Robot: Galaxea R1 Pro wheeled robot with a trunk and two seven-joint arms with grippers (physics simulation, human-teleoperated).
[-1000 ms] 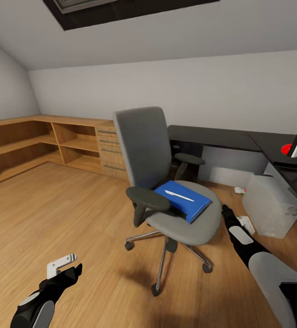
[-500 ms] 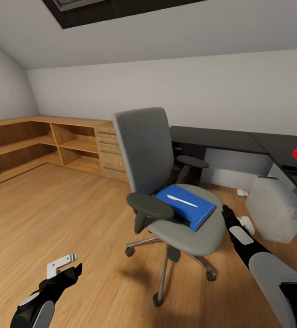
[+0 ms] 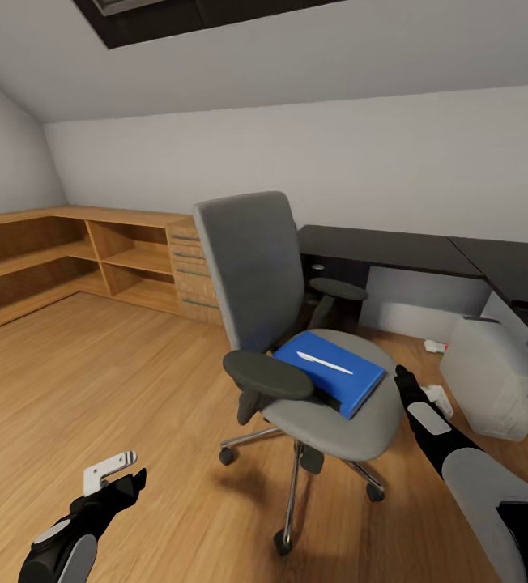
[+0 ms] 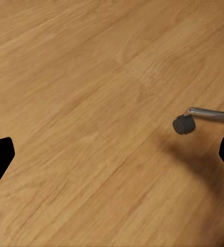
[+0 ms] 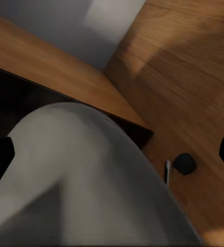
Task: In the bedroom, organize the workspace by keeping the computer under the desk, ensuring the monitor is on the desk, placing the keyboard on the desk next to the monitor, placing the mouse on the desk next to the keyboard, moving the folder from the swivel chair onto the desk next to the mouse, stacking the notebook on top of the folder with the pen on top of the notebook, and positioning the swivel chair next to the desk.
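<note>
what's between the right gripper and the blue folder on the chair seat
Nothing visible. The right gripper sits just beside the seat edge of the swivel chair, with bare grey cushion between it and the folder. The near armrest is on the folder's other side.

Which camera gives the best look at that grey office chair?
The head view: it shows the whole swivel chair, from its tall back to its wheeled base, with the blue folder on the seat. The left wrist view catches just one castor and a chrome leg. The right wrist view shows the seat's grey edge close up.
</note>
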